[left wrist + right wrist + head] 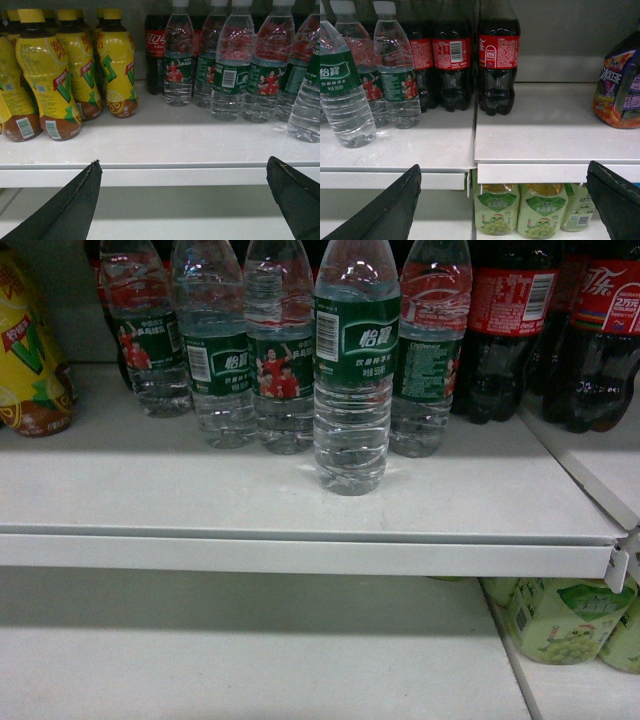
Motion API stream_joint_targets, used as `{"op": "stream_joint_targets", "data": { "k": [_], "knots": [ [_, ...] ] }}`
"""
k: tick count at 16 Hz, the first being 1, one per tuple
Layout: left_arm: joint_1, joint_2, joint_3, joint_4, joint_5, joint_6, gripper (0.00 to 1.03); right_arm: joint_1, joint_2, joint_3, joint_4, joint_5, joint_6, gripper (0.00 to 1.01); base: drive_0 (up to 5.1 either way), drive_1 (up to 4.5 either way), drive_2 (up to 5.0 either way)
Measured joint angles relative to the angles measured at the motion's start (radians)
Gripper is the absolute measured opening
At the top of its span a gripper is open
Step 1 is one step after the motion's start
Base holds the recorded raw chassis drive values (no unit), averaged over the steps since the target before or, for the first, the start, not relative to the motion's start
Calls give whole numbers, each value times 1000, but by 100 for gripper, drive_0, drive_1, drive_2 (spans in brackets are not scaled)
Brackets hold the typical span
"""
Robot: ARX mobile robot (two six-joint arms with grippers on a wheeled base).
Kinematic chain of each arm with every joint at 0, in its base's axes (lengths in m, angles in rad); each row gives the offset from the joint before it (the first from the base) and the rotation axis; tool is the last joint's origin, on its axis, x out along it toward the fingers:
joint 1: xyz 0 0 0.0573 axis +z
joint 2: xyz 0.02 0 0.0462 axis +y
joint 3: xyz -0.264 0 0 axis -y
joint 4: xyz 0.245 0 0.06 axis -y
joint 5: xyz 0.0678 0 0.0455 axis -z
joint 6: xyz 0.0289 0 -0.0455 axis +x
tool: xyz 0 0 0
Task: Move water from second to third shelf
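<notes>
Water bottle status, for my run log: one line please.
water bottle: upright, front of shelf | left gripper: open, empty | right gripper: open, empty

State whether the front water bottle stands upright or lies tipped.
Upright: the front water bottle stands on its base on the shelf, its label level.

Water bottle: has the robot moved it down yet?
Nothing looks done: the front water bottle stands on the upper shelf. Nothing is in hand; the left gripper and right gripper are open and empty. Grasping it and placing it on the lower shelf remain.
</notes>
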Motion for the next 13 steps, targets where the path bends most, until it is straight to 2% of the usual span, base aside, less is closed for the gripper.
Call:
{"op": "stream_joint_targets", "data": {
  "k": [7, 8, 9, 10, 11, 13],
  "knots": [
    [0, 0, 0, 0, 0, 0, 98, 0, 0, 0, -1, 0, 0, 98, 0, 0, 0],
    [0, 0, 0, 0, -1, 0, 98, 34, 68, 53, -161, 74, 58, 98, 0, 0, 0],
    [0, 0, 0, 0, 0, 0, 98, 25, 175, 98, -220, 80, 108, 98, 0, 0, 0],
    [0, 0, 0, 0, -1, 0, 98, -9, 237, 121, -167, 66, 124, 98, 0, 0, 0],
    [0, 0, 0, 0, 0, 0, 98, -33, 305, 164, -79, 37, 126, 98, 0, 0, 0],
    [0, 0, 0, 0, 0, 0, 98, -28, 488, 256, 90, 18, 103, 98, 0, 0, 0]
  ]
}}
